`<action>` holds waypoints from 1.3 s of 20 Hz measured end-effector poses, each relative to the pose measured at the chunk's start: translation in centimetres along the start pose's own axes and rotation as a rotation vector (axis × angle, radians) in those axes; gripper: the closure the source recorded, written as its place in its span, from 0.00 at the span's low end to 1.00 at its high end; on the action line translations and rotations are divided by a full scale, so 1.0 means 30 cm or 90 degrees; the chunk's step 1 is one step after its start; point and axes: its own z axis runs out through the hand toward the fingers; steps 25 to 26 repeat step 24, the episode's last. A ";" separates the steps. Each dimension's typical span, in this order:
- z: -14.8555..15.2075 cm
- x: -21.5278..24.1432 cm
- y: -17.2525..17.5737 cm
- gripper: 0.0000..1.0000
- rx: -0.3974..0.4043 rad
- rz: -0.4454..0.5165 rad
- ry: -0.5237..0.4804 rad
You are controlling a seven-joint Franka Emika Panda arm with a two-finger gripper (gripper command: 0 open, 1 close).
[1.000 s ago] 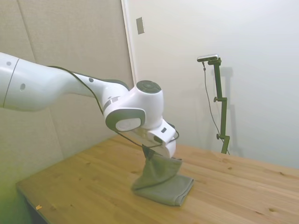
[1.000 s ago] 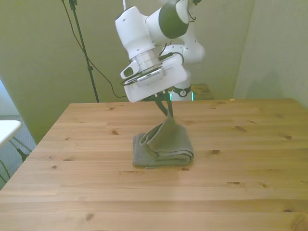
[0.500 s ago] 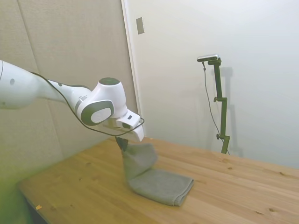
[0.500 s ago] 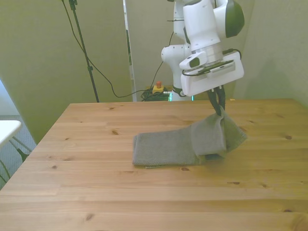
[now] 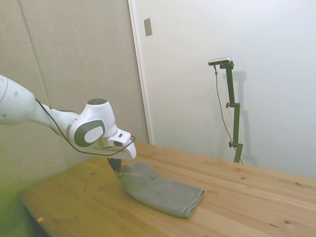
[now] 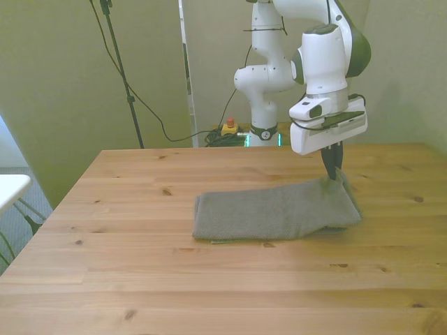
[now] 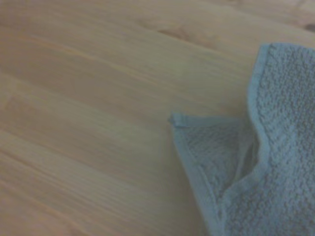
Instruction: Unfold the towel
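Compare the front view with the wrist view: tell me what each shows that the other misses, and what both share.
Only the front view shows the pincer pinching one end of the towel, with the cloth stretched long across the table. Only the wrist view shows a hemmed corner tucked beneath an upper layer, and the terry texture. Both show the grey-green towel lying on bare wood.

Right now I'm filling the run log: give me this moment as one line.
task: unfold towel | towel: spread long on table, one end held just off the wood | tool: shut on towel's end, low | not yet released
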 end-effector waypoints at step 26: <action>-0.248 -0.208 0.068 0.00 -0.215 0.244 0.094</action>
